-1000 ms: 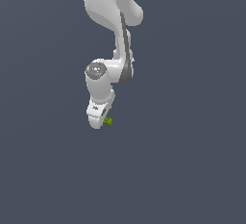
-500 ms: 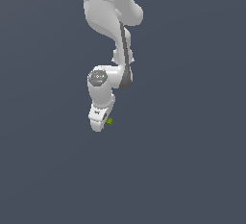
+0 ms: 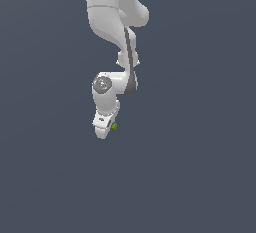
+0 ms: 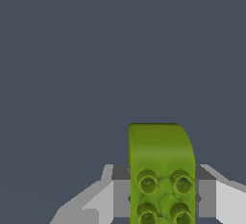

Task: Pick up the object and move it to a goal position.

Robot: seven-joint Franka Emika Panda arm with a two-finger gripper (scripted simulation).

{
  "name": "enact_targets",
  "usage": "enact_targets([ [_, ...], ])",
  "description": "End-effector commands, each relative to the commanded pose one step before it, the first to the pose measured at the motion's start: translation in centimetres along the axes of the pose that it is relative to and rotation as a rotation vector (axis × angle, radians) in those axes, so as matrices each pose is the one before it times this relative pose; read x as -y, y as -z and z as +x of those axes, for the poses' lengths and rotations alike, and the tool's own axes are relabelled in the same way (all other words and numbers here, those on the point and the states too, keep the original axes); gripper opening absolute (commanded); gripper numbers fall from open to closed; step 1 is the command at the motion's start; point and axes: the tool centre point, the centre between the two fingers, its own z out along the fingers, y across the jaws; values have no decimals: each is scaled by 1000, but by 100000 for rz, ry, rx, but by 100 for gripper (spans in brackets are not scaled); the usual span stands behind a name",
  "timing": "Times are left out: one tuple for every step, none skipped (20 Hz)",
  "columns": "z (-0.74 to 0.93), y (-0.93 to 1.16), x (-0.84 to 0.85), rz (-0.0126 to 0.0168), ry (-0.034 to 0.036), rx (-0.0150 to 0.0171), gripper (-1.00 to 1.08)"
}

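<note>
The object (image 4: 161, 170) is an olive-green blocky piece with round studs. In the wrist view it sits between my two grey fingers (image 4: 120, 192), which press on its sides. In the exterior view only a tiny green bit of the object (image 3: 114, 126) shows beside the white gripper (image 3: 106, 128), at the lower end of the arm, in mid frame. The gripper is shut on the object. No goal marker shows in either view.
A plain dark grey surface (image 3: 200, 177) fills both views. The white arm (image 3: 112, 17) comes down from the top of the exterior view.
The wrist has turned and shifted slightly toward the exterior view's right. The gripper's tip and the green piece stay at about the same place.
</note>
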Motion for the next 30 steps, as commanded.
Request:
enact_targets([
  [5, -35, -2, -3, 8, -3, -100],
  [0, 0, 0, 0, 0, 0, -100],
  [0, 0, 0, 0, 0, 0, -100],
  [0, 0, 0, 0, 0, 0, -100],
  [0, 0, 0, 0, 0, 0, -100],
  [0, 0, 0, 0, 0, 0, -100],
  [21, 38, -11, -57, 39, -4, -100],
  [9, 31, -3, 0, 0, 0, -100],
  [27, 93, -9, 0, 0, 0, -100],
  [45, 155, -15, 0, 0, 0, -100],
  [63, 218, -21, 0, 0, 0, -100],
  [82, 281, -28, 0, 0, 0, -100],
  [100, 346, -34, 0, 0, 0, -100],
  [120, 411, -41, 0, 0, 0, -100],
  [138, 476, -47, 0, 0, 0, -100],
  [157, 539, -54, 0, 0, 0, -100],
  [213, 591, -53, 11, 64, 24, -100],
  [192, 659, -66, 0, 0, 0, -100],
  [210, 717, -72, 0, 0, 0, -100],
  [226, 773, -78, 0, 0, 0, -100],
  [243, 827, -84, 0, 0, 0, -100],
  [297, 869, -84, 20, 66, -5, -100],
  [275, 931, -96, 0, 0, 0, -100],
  [290, 981, -102, 0, 0, 0, -100],
  [306, 1029, -108, 0, 0, 0, -100],
  [348, 1067, -109, 22, 55, -36, -100],
  [331, 1109, -118, 0, 0, 0, -100],
  [339, 1132, -122, 0, 0, 0, -100],
  [341, 1135, -124, 0, 0, 0, -100],
  [355, 1119, -121, 20, 43, -50, -100],
])
